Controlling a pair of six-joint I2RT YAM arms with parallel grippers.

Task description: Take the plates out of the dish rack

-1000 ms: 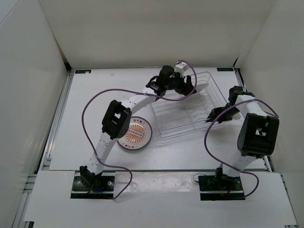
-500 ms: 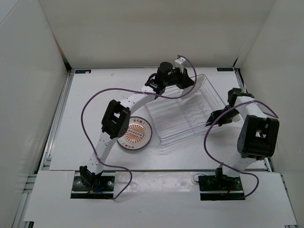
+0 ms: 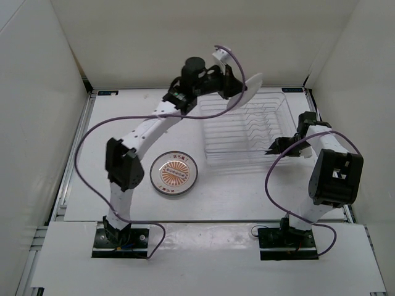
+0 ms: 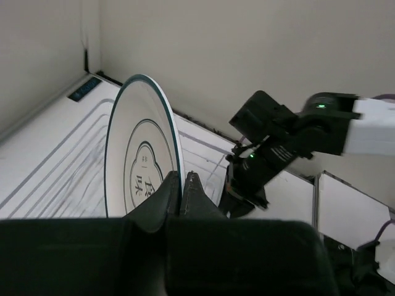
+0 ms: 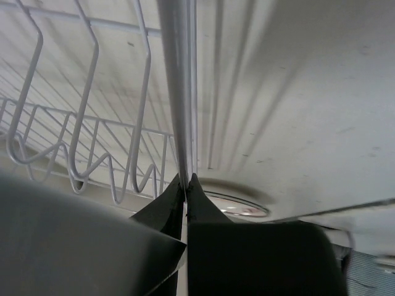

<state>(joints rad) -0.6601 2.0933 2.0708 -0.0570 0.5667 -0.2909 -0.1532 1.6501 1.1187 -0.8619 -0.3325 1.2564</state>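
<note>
The left gripper (image 4: 183, 185) is clamped on the lower rim of a white plate (image 4: 142, 163). The plate stands on edge between the pads, and its face carries a thin dark ring at the rim and some printed marks. From above, this plate is held up over the middle of the rack's far side. The right gripper (image 5: 186, 184) is closed on the rack's wire rim on its near side, toward the right corner, and the tines run off to the left of the fingers. Beyond the left gripper, past the plate, the right arm (image 4: 278, 142) shows across the rack. The sunburst plate (image 3: 175, 173) lies flat and face up on the table (image 3: 234, 191), just off the rack's near left corner and apart from both grippers.
</note>
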